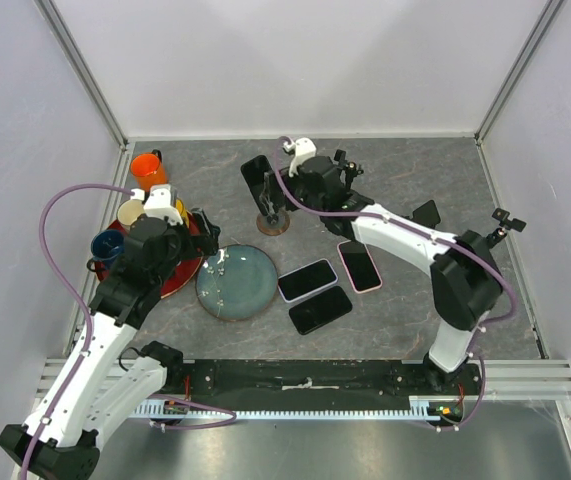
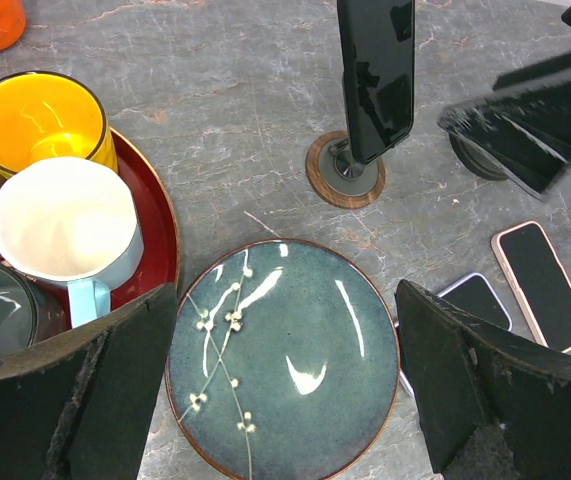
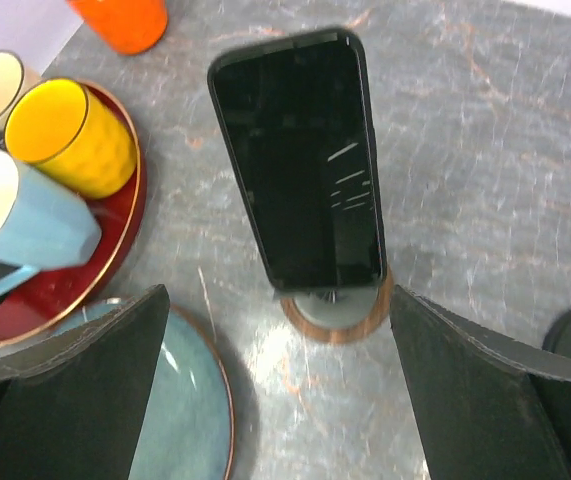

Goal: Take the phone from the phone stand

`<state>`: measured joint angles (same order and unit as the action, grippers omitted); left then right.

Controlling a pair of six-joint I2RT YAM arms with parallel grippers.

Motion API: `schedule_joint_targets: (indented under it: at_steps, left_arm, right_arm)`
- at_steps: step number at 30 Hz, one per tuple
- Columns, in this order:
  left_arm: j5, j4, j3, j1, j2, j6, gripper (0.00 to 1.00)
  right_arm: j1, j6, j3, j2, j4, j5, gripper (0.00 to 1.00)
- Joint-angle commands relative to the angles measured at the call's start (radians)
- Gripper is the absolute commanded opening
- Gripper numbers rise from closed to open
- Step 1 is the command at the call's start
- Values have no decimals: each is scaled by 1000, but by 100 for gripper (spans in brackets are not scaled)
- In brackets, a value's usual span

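Observation:
A black phone [image 1: 258, 180] leans upright on a phone stand with a round wood-rimmed base [image 1: 272, 223] at the back middle of the table. My right gripper [image 1: 295, 190] hovers just right of the phone, open and holding nothing. In the right wrist view the phone [image 3: 300, 160] and stand base [image 3: 335, 310] lie ahead of the gripper [image 3: 280, 400], between its spread fingers and apart from both. My left gripper [image 1: 210, 240] is open and empty above a blue-green plate [image 2: 285, 350]. The left wrist view also shows the phone [image 2: 375, 75] on the stand [image 2: 343, 172].
A red tray [image 1: 180, 275] at the left carries several mugs, and an orange cup [image 1: 147, 168] stands behind it. The plate [image 1: 235, 282] lies in front of the stand. Two black phones [image 1: 307, 280] [image 1: 320, 309] and a pink-cased phone [image 1: 359, 265] lie flat to its right.

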<state>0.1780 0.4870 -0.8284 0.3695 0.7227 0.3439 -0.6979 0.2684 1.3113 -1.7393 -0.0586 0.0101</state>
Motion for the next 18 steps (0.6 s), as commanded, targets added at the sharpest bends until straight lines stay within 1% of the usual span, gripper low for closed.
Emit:
schedule_joint_targets:
  at_steps: [1, 5, 8, 14, 18]
  left_arm:
    - [-25, -30, 5, -7, -12, 21, 96]
    - [-35, -30, 9, -7, -11, 21, 96]
    - [-40, -28, 8, -7, -6, 23, 96]
    - [-51, -28, 9, -9, 0, 27, 96]
    - [-58, -28, 9, -9, 3, 27, 96]
  right_arm:
    - [-15, -50, 137, -97, -30, 119, 98]
    - [-23, -81, 264, -205, 2, 119, 98]
    - [-29, -100, 321, -256, 6, 122, 98]
    - [-31, -118, 390, -316, 5, 84, 98]
    - [-32, -136, 405, -338, -9, 79, 98]
